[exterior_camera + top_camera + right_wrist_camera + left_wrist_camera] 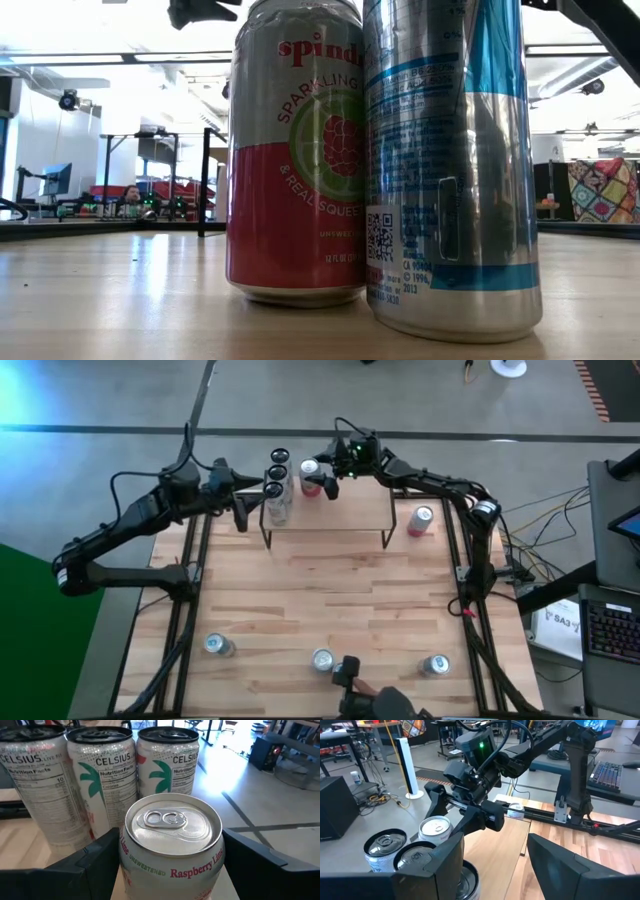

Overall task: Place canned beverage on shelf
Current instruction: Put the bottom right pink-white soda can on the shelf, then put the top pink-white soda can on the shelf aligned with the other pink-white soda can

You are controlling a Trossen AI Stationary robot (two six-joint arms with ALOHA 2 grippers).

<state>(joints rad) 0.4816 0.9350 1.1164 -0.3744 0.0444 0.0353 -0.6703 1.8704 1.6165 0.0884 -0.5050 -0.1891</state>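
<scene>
The shelf (340,510) stands at the table's far middle, its wood top also in the left wrist view (495,845). Three white Celsius cans (276,472) (107,775) stand upright on its left end. Beside them is a red Raspberry Lime can (311,472) (172,827), with my right gripper (318,480) opening around it. My left gripper (240,510) (495,870) hangs open at the shelf's left end, next to the white cans, nothing between its fingers. My right gripper is around the red can's side wall just under the top rim (125,865), one finger on each side. The fingers (95,860) lie about level, coming from the table's far right. The can stays upright; whether its base rests on the shelf is hidden.
A red can (421,520) stands on the table right of the shelf. Three more cans (218,646) (322,660) (435,665) stand along the near edge. Two of them, a pink Spindrift can (295,150) and a blue-silver can (450,160), fill the low view.
</scene>
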